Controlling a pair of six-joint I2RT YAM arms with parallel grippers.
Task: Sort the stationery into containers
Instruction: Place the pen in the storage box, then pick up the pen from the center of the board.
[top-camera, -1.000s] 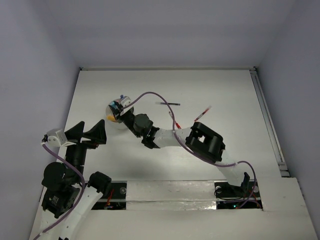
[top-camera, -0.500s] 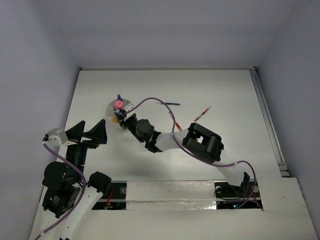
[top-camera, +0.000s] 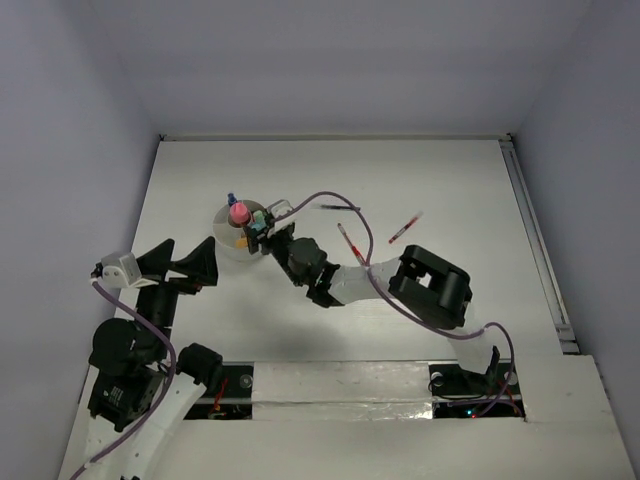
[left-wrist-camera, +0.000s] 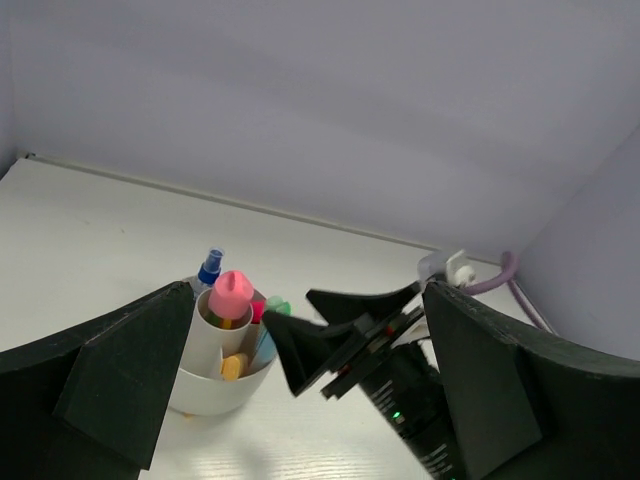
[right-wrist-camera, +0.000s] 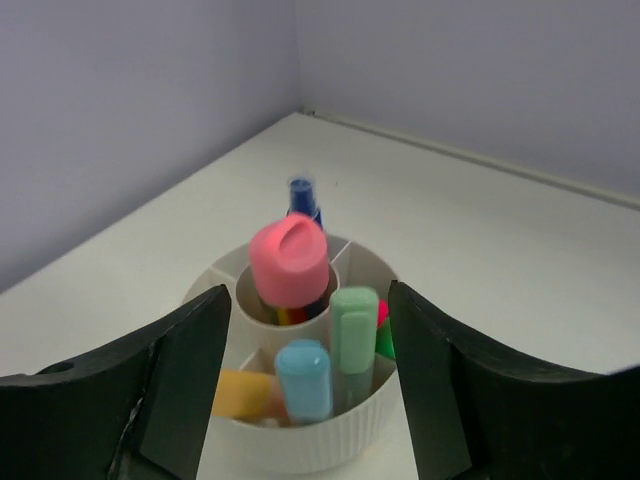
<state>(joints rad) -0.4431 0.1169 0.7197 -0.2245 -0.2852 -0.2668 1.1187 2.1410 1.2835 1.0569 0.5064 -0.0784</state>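
Observation:
A round white cup (top-camera: 221, 238) with inner compartments stands left of centre. It holds a pink marker (right-wrist-camera: 288, 260), a blue-white marker (right-wrist-camera: 302, 195), a mint one (right-wrist-camera: 354, 328), a light-blue one (right-wrist-camera: 303, 380), an orange one (right-wrist-camera: 245, 393) and a green one (right-wrist-camera: 386, 340). My right gripper (top-camera: 264, 229) is open and empty, just right of the cup, with its fingers (right-wrist-camera: 160, 400) spread either side of it. My left gripper (top-camera: 186, 266) is open and empty, near-left of the cup (left-wrist-camera: 205, 395). A black pen (top-camera: 340, 207) and two red pens (top-camera: 350, 243) (top-camera: 405, 228) lie on the table.
The right arm's purple cable (top-camera: 320, 196) loops over the table beside the black pen. Grey walls close the table at the back and both sides. A rail (top-camera: 535, 240) runs along the right edge.
My right gripper has drawn back from above the cup toward the near right, uncovering the pink marker and the cup's contents. The left arm has barely moved.

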